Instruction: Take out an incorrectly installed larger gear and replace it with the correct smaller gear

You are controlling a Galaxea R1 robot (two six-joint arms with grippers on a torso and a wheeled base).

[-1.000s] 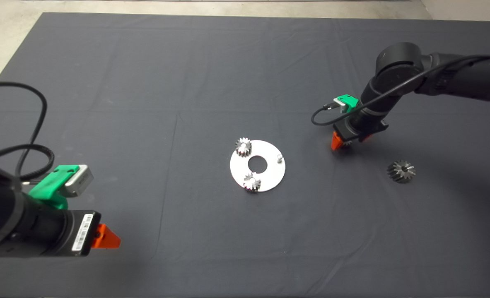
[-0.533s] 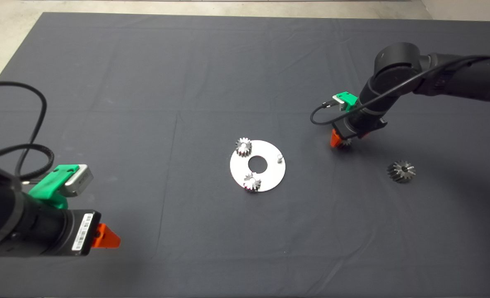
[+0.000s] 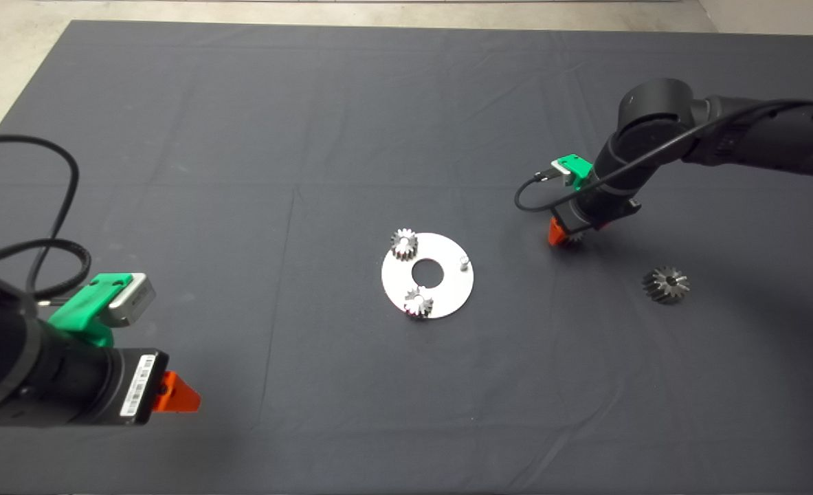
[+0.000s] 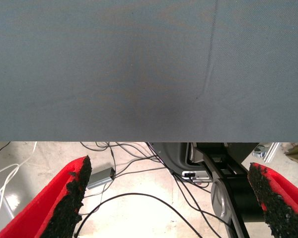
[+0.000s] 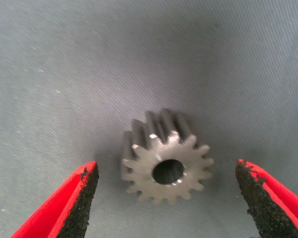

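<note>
The smaller gear [image 5: 165,162] lies on the dark mat, between the open fingers of my right gripper [image 5: 166,198], which hovers just above it. In the head view the right gripper [image 3: 565,234] is right of the silver disc plate [image 3: 447,289], and the gear under it is mostly hidden. The larger gear [image 3: 665,284] lies loose on the mat to the right. The plate carries two small gears [image 3: 403,243] [image 3: 418,302] and a bare peg [image 3: 463,261]. My left gripper [image 3: 176,395] waits open at the lower left.
The left wrist view shows the mat's edge [image 4: 149,136] with cables [image 4: 139,198] and floor beyond. A black cable [image 3: 530,196] loops off the right wrist. Open mat surrounds the plate on all sides.
My right arm has shifted slightly over the small gear. The left arm, the plate and the larger gear have not moved.
</note>
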